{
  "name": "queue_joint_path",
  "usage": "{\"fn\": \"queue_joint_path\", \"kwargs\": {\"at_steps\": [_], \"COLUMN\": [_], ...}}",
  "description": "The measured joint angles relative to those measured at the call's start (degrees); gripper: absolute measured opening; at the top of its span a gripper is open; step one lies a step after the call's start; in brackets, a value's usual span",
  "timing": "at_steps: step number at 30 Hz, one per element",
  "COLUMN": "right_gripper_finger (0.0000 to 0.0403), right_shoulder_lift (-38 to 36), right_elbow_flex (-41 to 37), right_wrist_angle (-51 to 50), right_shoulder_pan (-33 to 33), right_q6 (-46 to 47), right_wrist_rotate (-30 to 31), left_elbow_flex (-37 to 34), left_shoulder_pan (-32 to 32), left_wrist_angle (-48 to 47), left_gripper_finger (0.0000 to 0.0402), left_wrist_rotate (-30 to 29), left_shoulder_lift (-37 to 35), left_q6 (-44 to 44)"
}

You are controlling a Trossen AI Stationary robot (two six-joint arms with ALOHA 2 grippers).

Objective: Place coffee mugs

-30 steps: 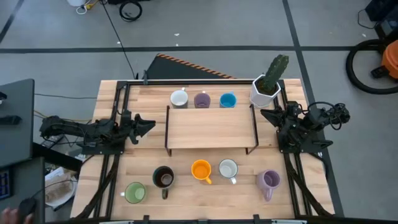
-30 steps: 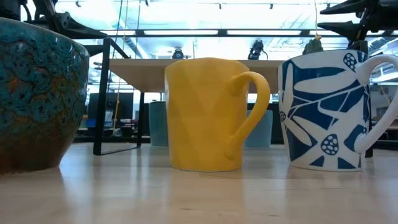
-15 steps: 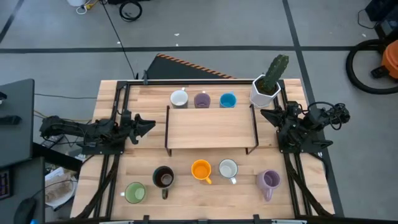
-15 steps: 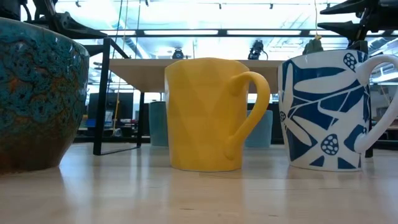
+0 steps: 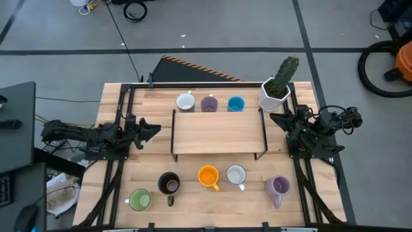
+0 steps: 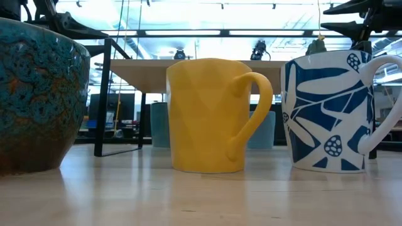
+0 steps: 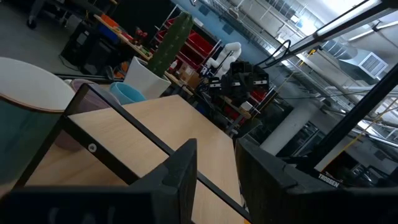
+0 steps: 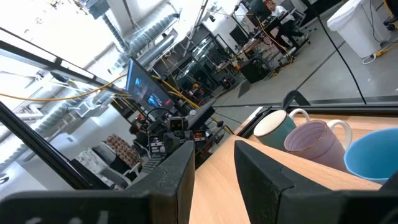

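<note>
In the high view three mugs stand on their bases behind a wooden riser: white mug, purple mug, blue mug. In front of it stand a green mug, dark mug, orange mug, second white mug and second purple mug. My left gripper hovers open at the riser's left end. My right gripper hovers open at its right end. Both hold nothing. The low view shows the dark mug, orange mug and blue-patterned white mug up close.
A white hexagonal planter with a green cactus stands at the far right corner, close to my right gripper. The riser's dark metal legs stand between the two rows of mugs. Bare wood shows on the riser's top and between the front mugs.
</note>
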Motion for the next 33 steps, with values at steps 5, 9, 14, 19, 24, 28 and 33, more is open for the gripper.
{"fn": "queue_joint_path", "kwargs": {"at_steps": [5, 9, 14, 19, 24, 28, 33], "right_gripper_finger": [0.0120, 0.0120, 0.0120, 0.0120, 0.0120, 0.0120, 0.0120], "right_shoulder_lift": [0.01, 0.01, -0.01, 0.01, -0.01, 0.00, 0.03], "right_elbow_flex": [0.01, 0.02, 0.02, 0.00, 0.01, 0.00, 0.00], "right_wrist_angle": [0.00, 0.02, 0.01, 0.08, 2.06, 6.30, 7.04], "right_shoulder_pan": [0.00, 0.00, -0.01, 0.00, -0.01, 0.00, 0.00], "right_q6": [0.00, 0.02, 0.00, -0.15, -5.71, -9.90, -14.85], "right_wrist_rotate": [0.01, 0.01, 0.12, 0.41, 0.89, 0.30, -1.34], "left_elbow_flex": [0.02, 0.01, 0.01, 0.00, 0.00, 0.00, 0.01], "left_shoulder_pan": [0.00, -0.01, -0.02, 0.00, 0.00, 0.00, 0.00], "left_wrist_angle": [-0.01, 0.00, 0.00, 0.43, 1.99, 4.40, 5.38], "left_gripper_finger": [0.0117, 0.0117, 0.0117, 0.0117, 0.0117, 0.0117, 0.0117], "left_wrist_rotate": [0.01, 0.00, -0.01, -0.01, -3.53, -9.30, -12.50], "left_shoulder_lift": [0.00, -0.01, 0.00, -0.01, 0.00, -0.02, -0.01], "left_q6": [0.00, -0.01, -0.01, -0.07, -0.01, 0.04, 0.07]}}
